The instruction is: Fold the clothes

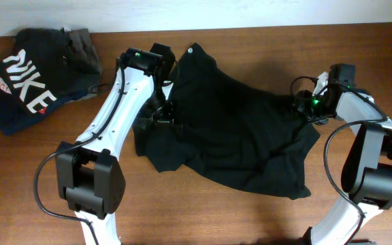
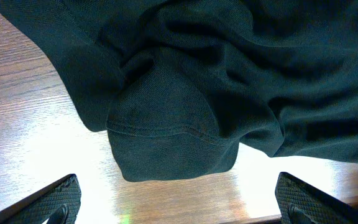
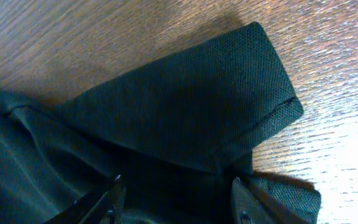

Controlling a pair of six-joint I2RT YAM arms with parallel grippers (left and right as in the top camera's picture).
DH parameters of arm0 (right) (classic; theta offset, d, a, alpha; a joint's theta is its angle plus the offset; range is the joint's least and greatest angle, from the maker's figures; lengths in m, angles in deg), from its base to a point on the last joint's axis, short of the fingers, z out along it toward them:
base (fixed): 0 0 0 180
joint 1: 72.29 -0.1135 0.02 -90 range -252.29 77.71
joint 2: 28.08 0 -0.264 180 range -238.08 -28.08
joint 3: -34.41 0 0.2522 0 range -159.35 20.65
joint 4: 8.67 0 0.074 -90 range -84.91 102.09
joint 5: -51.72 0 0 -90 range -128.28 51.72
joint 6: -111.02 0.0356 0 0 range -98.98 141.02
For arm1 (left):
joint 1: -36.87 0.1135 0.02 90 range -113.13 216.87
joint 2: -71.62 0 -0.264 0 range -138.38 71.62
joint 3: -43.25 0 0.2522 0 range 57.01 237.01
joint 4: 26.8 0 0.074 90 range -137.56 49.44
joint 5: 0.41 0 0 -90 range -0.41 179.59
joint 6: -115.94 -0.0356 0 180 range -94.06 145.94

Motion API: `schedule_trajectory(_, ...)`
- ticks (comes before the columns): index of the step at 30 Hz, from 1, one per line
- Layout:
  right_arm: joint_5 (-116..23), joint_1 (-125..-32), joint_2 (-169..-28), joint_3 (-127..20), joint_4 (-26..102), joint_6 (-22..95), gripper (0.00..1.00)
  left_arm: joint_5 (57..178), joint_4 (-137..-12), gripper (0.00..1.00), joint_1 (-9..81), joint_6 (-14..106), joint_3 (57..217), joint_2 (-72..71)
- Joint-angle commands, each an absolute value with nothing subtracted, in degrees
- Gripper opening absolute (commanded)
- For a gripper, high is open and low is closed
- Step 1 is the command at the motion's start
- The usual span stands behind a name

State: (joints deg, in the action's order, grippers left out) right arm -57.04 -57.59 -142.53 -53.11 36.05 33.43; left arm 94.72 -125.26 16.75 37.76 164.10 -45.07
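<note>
Now bending down onto black T-shirt (image 1: 230, 129), holding left pincer (image 2: 179, 200) wide, straddling sleeve (image 3: 191, 118) with right pincer (image 3: 176, 200), grip unclear.

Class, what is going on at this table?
Two robot arms are working on a plain black soft-fabric T-shirt, spread but rumpled on the wooden table. The left pincer hangs open over one sleeve. The right pincer has fabric beside the other sleeve between its fingers; a firm grip cannot be confirmed. No fold yet.
</note>
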Motion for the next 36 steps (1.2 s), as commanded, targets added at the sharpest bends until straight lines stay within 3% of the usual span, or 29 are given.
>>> schedule_trajectory(1, -56.9, -57.7, -144.3, -53.4, 35.6, 33.3, 0.6, 94.3, -125.2, 0.99, 16.9, 38.1, 163.9, -44.6)
schedule_trajectory(7, -57.2, -57.7, -146.0, -53.4, 34.7, 33.5, 0.59, 94.3, -125.2, 0.99, 16.9, 38.1, 163.9, -44.6)
schedule_trajectory(16, -57.2, -57.6, -146.0, -56.5, 34.0, 34.0, 0.04, 94.3, -124.7, 1.0, 16.9, 38.1, 163.9, -44.6)
schedule_trajectory(29, -57.1, -57.6, -146.0, -64.9, 30.6, 38.0, 0.04, 94.3, -123.6, 0.99, 16.9, 38.1, 163.9, -44.6)
schedule_trajectory(36, -53.9, -57.7, -146.2, -65.2, 20.1, 39.1, 0.04, 94.3, -123.4, 0.99, 16.9, 38.1, 163.9, -44.6)
